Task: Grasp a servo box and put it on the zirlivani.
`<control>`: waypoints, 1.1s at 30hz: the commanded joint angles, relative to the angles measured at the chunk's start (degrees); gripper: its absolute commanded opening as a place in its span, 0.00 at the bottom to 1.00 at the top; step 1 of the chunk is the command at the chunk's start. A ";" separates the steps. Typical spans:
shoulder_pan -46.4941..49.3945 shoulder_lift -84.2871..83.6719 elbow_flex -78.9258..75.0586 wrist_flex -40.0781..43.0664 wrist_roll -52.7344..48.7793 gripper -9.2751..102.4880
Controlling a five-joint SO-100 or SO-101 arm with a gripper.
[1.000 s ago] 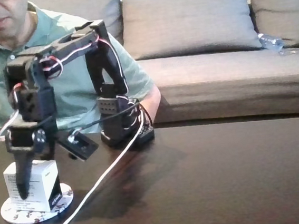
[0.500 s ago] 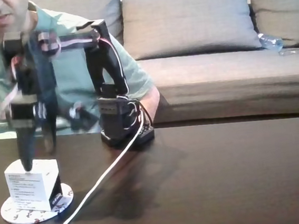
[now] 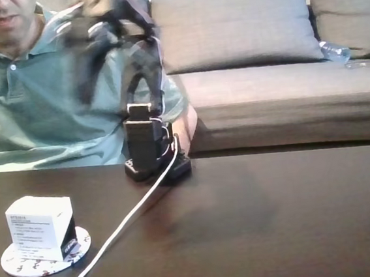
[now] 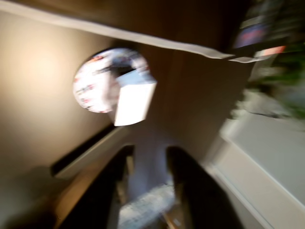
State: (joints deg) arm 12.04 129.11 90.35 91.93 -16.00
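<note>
The servo box (image 3: 39, 228), a white cube with a black side panel, rests on the zirlivani (image 3: 17, 267), a speckled white disc at the table's front left in the fixed view. The arm (image 3: 135, 65) is lifted high above its base and smeared by motion, well clear of the box. In the wrist view, the box (image 4: 133, 102) sits on the disc (image 4: 90, 81) far beyond my gripper (image 4: 147, 191). The two dark fingers stand apart with nothing between them.
The arm's base (image 3: 151, 158) stands at the back edge of the dark table (image 3: 278, 221). A white cable (image 3: 121, 226) runs from it to the front left, passing close to the disc. A person (image 3: 23, 95) sits behind the table, beside a grey sofa (image 3: 264, 72).
The gripper has let go of the box, risen off it and swung up and back toward the base. The box stays on the disc.
</note>
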 commanded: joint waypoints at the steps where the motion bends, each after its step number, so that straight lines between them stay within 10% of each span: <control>1: -3.08 16.26 17.67 -10.99 0.62 0.12; 13: -10.72 31.11 64.42 -42.10 0.88 0.12; 33: -12.74 64.60 77.34 -29.27 1.23 0.08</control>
State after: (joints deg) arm -0.44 188.61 166.82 60.12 -15.21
